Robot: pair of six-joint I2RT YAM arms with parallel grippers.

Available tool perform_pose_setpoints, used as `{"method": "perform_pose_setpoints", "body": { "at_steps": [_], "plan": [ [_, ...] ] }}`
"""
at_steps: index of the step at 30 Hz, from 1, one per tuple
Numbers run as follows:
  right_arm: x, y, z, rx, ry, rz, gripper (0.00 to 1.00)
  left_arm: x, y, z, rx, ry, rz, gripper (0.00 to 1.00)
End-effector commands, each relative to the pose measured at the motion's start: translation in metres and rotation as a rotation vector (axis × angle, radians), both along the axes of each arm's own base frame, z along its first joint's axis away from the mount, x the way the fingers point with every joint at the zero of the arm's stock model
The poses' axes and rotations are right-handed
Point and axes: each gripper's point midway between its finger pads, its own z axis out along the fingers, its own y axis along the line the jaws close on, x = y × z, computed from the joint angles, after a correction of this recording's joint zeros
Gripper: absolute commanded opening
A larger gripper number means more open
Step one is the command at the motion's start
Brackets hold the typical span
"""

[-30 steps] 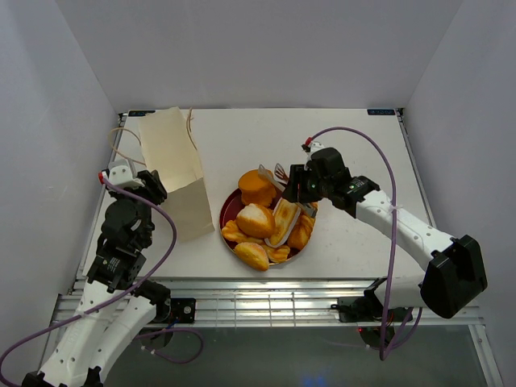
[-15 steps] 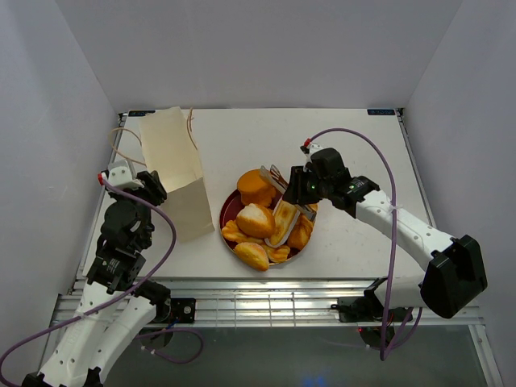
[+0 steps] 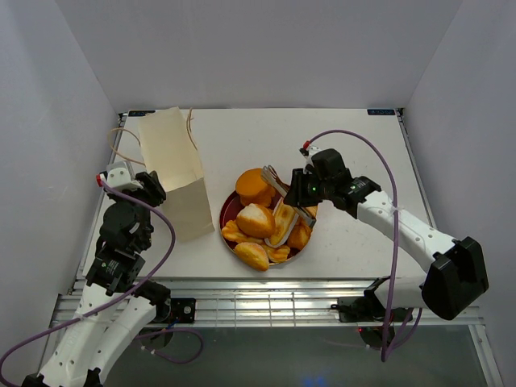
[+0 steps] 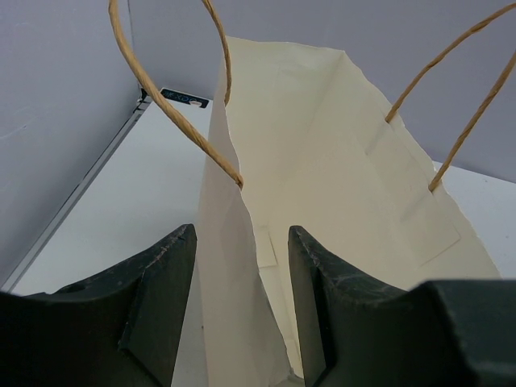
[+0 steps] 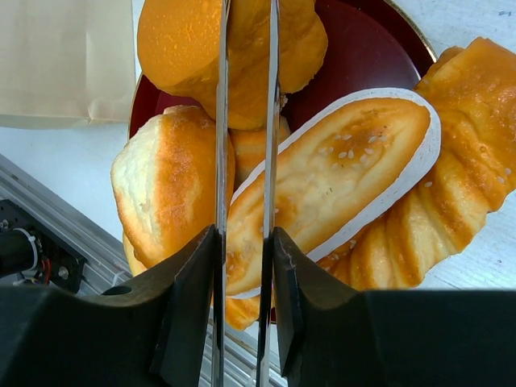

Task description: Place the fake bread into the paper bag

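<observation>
The tall pale beige paper bag with thin tan string handles (image 3: 172,165) is at the left side of the table in the top view, just beside the dark red round plate (image 3: 226,211). Its paper is smooth and flat with sharp folds. In the left wrist view its mouth is open and the plain inside shows.

The left gripper (image 4: 242,240) is at the bag. Its two thick black fingers (image 4: 161,314) stand apart, and the bag's near wall goes up between them. The paper runs very close to the finger at the lower left of that view, but I cannot tell if they touch.

The glossy golden-orange toy breads (image 3: 266,222) lie heaped on the plate, near the middle of the top view. They look hard and shiny, like plastic. A thick round bun (image 5: 181,48) sits at the top of the right wrist view. Below it is a puffy roll with a pale side (image 5: 165,185). A long loaf with a cream edge and tiny seeds (image 5: 347,169) leans across the middle. A bumpy, ridged piece (image 5: 455,161) lies at the right.

The right gripper (image 3: 275,176) hangs over the pile. It holds metal tongs, and their thin flat arms (image 5: 221,121) have only a narrow gap between them. The bun and the long loaf show through the gap.
</observation>
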Motion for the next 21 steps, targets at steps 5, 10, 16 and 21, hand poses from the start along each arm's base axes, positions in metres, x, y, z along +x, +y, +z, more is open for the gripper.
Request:
{"method": "perform_pose_setpoints", "body": {
  "at_steps": [5, 10, 16, 21],
  "plan": [
    [-0.002, 0.005, 0.035, 0.049, -0.065, 0.042, 0.21, -0.002, 0.002, -0.001, 0.008, -0.002, 0.01, 0.6],
    [0.0, 0.007, 0.045, 0.06, -0.085, 0.047, 0.15, -0.002, 0.003, 0.0, 0.007, -0.004, 0.015, 0.6],
    [0.002, 0.013, 0.062, 0.092, -0.112, 0.063, 0.09, -0.004, 0.005, 0.0, 0.008, -0.006, 0.025, 0.6],
    [0.003, 0.015, 0.071, 0.105, -0.125, 0.066, 0.08, -0.007, 0.01, 0.001, 0.005, -0.016, 0.049, 0.64]
  ]
}}
